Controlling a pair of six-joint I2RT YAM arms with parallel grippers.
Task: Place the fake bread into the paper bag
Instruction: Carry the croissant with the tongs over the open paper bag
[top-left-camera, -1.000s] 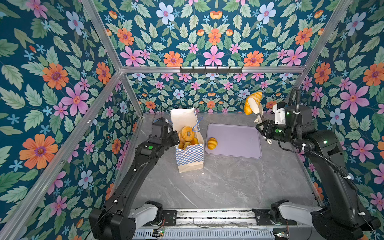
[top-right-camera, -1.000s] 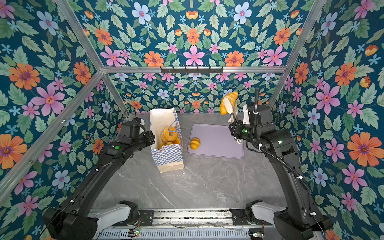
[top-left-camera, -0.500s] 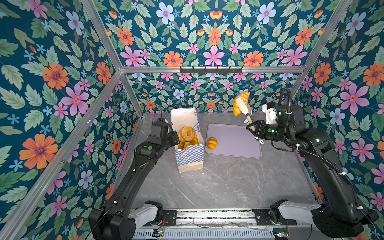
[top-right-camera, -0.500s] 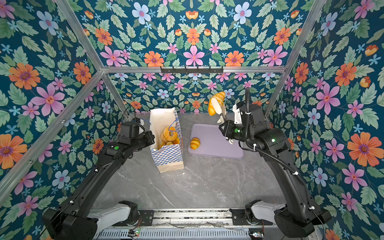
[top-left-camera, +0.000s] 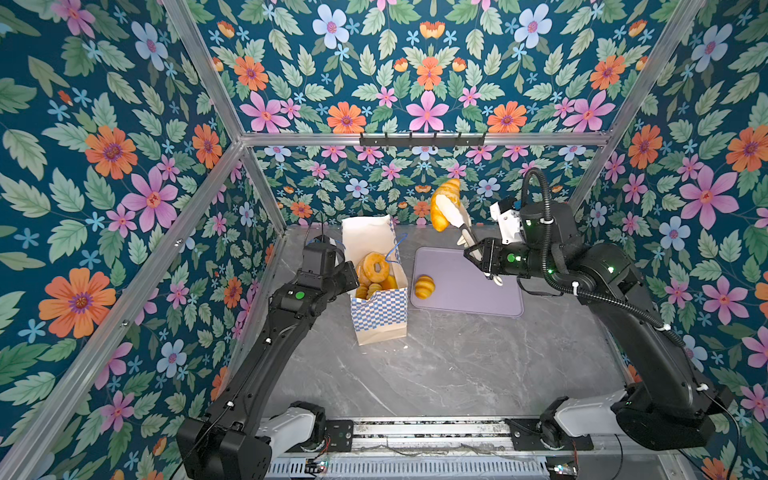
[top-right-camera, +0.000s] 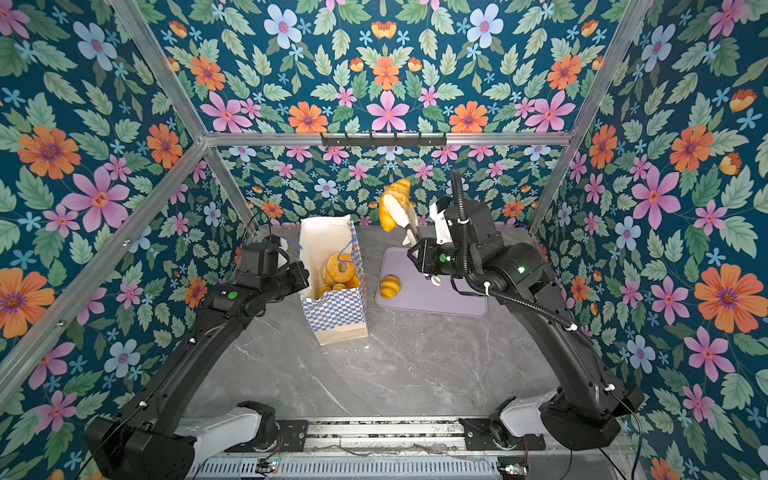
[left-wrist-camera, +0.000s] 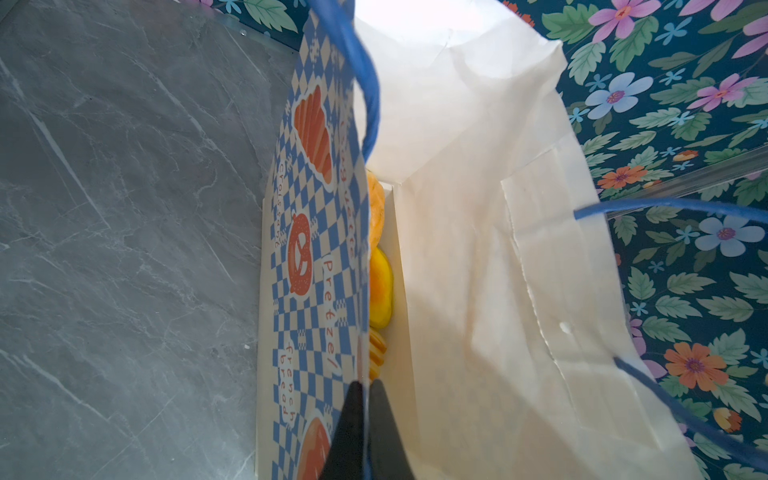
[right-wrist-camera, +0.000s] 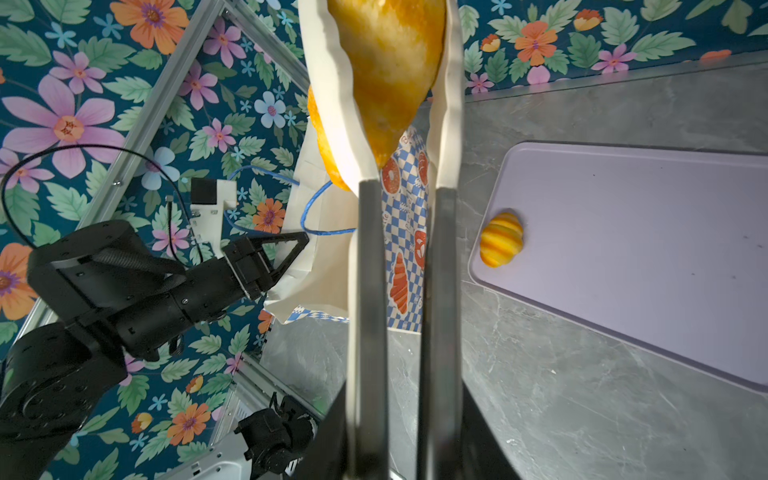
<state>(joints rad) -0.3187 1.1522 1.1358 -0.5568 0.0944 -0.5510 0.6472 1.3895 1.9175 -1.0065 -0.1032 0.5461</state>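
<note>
Golden croissant (top-left-camera: 445, 195) sits in tongs (top-left-camera: 466, 235) that the right gripper (top-left-camera: 478, 257) squeezes (right of the paper bag (top-left-camera: 378, 311)). The left gripper (left-wrist-camera: 365, 399) pinches the bag's rim.

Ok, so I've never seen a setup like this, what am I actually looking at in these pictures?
These are two black robot arms, a left arm and a right arm, over a grey table in a flower-papered booth. Two pictures look down from above, side by side. The other two come from cameras on the arms' wrists. The left pincer is shut on the edge of the paper bag, which already holds toy pastries, with a ring on top. The right pincer grips kitchen tongs, and the tongs hold a toy croissant up in the air. One ridged bun lies on the lilac tray.
</note>
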